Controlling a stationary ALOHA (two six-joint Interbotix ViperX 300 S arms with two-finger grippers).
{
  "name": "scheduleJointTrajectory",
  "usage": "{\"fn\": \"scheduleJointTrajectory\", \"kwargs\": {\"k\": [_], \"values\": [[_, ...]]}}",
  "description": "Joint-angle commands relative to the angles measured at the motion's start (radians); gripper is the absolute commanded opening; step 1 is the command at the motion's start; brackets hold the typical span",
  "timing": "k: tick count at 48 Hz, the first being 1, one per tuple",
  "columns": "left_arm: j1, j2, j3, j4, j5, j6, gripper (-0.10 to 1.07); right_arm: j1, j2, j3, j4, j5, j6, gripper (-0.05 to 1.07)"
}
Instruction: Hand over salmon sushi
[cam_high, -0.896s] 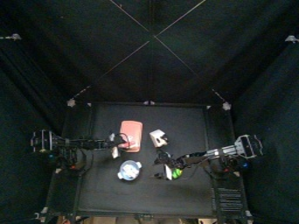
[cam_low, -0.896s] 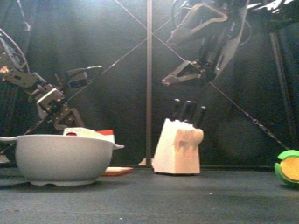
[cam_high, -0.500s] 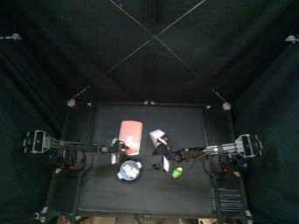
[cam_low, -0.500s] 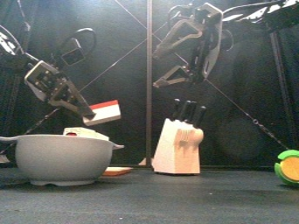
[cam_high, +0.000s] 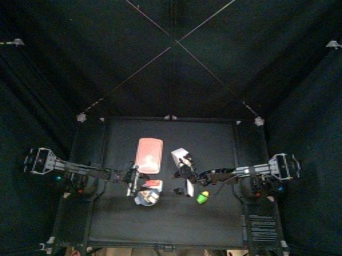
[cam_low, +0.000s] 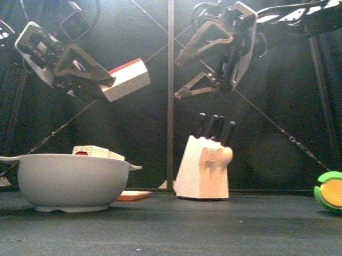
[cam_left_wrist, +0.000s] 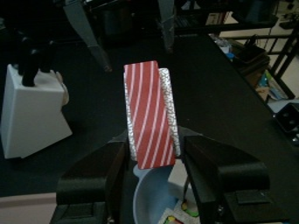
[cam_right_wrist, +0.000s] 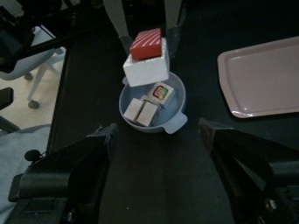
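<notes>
Up over the bowl on the bench, the left gripper has risen, clamped on the salmon sushi, a red-striped block with a white rice side; its long axis tilts toward the right gripper, gaping empty just beyond at like height

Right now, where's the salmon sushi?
In the front view the salmon sushi is up in the air on the left, clamped in the left gripper, above the bowl.
</notes>
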Motion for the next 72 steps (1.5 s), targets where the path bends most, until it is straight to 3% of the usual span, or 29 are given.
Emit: {"fn": "scheduleJointTrajectory", "kwargs": {"k": [1, 17, 28, 72], "values": [[0.000, 0.015, -0.035, -0.012, -0.014, 0.000, 0.70, -0.005, -0.005, -0.037, -0.005, -0.006, -0.002, 1.02], [-0.002, 0.110, -0.101, -0.043, -0.018, 0.003, 0.70, -0.005, 0.026, -0.078, -0.103, -0.008, -0.002, 1.02], [-0.005, 0.141, -0.129, -0.046, -0.020, 0.003, 0.70, -0.005, 0.041, -0.084, -0.115, -0.008, -0.002, 1.02], [-0.006, 0.163, -0.147, -0.046, -0.023, 0.003, 0.70, -0.008, 0.103, -0.121, -0.115, 0.021, 0.000, 1.01]]}}
